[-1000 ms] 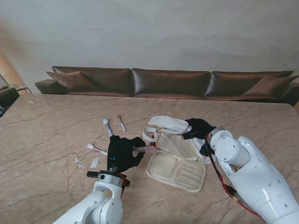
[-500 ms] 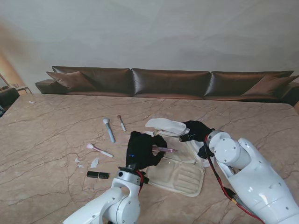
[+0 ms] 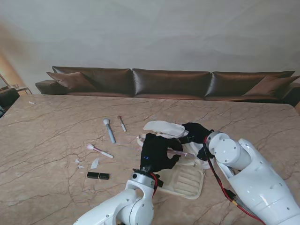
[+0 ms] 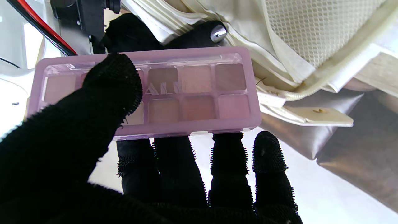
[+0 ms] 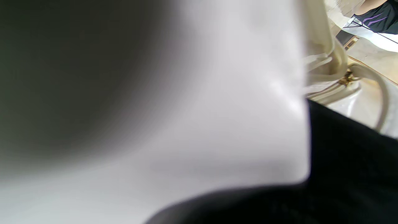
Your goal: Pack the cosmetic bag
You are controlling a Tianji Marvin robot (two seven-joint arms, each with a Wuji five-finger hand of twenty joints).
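black lipstick tube (image 3: pixel 98 176) on the marble counter (image 3: pixel 47 136), left hand (image 3: pixel 157 153) grasping a lilac eyeshadow palette (image 4: pixel 186 93) over the open cream cosmetics bag (image 3: pixel 185 178), right hand (image 3: pixel 197 132) gripping the bag's raised flap (image 3: pixel 161 127)

You see a marble-look table (image 3: pixel 47 126), polished, with brown veins. The cosmetics bag (image 3: pixel 187 180) is cream cloth, matt and quilted, with a mesh pocket (image 4: pixel 314 28) inside. The eyeshadow palette (image 4: pixel 186 93) is translucent lilac plastic, smooth and glossy. Your left hand (image 3: pixel 157 152) wears a black knitted glove, rough and fuzzy. Both arm shells are glossy white plastic. The far sofa (image 3: pixel 168 82) looks like brown leather with a soft sheen.
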